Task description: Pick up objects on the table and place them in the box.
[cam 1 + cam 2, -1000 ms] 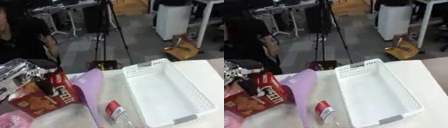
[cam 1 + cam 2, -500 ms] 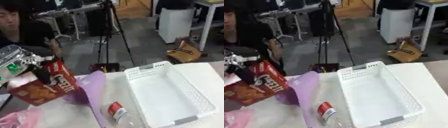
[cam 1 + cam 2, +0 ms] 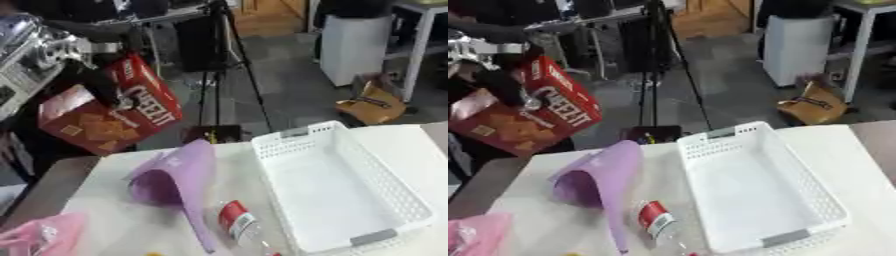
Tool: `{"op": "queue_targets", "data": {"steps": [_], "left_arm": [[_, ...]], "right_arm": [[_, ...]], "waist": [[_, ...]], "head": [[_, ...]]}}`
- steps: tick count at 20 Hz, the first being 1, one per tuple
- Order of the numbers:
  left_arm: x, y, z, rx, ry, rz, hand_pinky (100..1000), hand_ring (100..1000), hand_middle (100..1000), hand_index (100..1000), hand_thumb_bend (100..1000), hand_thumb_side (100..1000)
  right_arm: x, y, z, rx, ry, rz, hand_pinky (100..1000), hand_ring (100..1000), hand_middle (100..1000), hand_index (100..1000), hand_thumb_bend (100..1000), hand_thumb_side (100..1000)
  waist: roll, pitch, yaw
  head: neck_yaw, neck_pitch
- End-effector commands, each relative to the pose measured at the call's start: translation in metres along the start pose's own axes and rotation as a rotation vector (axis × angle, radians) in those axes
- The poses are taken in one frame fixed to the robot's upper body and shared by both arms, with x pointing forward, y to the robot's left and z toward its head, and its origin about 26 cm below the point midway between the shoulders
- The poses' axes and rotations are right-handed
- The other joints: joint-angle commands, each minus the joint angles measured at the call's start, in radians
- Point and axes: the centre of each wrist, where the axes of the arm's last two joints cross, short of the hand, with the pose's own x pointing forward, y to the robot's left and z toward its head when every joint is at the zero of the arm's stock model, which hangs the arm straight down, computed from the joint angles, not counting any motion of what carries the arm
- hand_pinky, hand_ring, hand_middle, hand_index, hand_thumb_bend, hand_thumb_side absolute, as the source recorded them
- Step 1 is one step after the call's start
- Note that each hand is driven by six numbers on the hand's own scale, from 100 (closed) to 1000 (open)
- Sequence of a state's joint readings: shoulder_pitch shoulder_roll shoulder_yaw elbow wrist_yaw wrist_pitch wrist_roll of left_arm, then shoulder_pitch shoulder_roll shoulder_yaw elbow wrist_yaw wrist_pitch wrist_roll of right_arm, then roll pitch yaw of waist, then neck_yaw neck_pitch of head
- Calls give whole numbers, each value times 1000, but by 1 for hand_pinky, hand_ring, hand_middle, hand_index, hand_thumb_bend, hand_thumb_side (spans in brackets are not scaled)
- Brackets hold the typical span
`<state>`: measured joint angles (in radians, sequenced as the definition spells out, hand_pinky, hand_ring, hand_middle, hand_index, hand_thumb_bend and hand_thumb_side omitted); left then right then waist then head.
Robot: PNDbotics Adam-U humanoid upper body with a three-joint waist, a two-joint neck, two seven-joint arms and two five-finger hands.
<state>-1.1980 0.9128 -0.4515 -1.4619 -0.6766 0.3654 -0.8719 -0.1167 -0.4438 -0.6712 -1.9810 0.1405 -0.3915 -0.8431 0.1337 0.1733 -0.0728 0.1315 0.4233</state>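
Red cracker box (image 3: 109,112) now clear of the table (image 3: 114,200), up at the upper left, tilted with its front face toward the camera; a second ago low against the table edge, half a second ago partway up. Carried by the left robot hand (image 3: 92,82), dark fingers curled round the box's upper edge and face, silver wrist just above and behind. Lift apparently still going on, then; what follows for this item, by the look of it, a carry to the right and down into the white basket (image 3: 385,182). Below and right of the robot hand, well apart from it, that basket: long, perforated walls, grey handle tab at the near end, and nothing inside as far as visible. Below and to the right of the robot hand, on the table, a pale purple bag (image 3: 179,175) lying open like a scoop. Further down, between bag and basket, a clear bottle with a red label (image 3: 238,225) on its side, just beside the basket's near left wall. Down at the lower left corner, a pink bag (image 3: 39,235), partly cut off. All three not yet collected. Right robot hand in neither view. Beyond the table, a black tripod (image 3: 229,60) on grey floor.
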Motion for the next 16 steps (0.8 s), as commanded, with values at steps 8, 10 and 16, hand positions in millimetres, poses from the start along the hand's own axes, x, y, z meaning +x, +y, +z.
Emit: {"op": "queue_targets", "data": {"steps": [8,10,16], "left_arm": [[40,61,40,194,-131,65,625,529,434,566,100,306],[47,66,45,229,-146,53,615,516,421,565,100,296],[79,76,65,315,-231,58,592,479,381,558,100,317]], "right_arm": [[6,4,-10,-21,-61,-41,685,625,564,573,100,716],[6,4,-10,-22,-58,-43,685,625,563,572,100,715],[6,4,-9,-22,-49,-49,685,625,563,572,100,713]], "waist": [[-19,-20,-6],[-20,-20,-9],[-26,-21,-19]], "head": [[2,-9],[3,-11],[5,-17]]}}
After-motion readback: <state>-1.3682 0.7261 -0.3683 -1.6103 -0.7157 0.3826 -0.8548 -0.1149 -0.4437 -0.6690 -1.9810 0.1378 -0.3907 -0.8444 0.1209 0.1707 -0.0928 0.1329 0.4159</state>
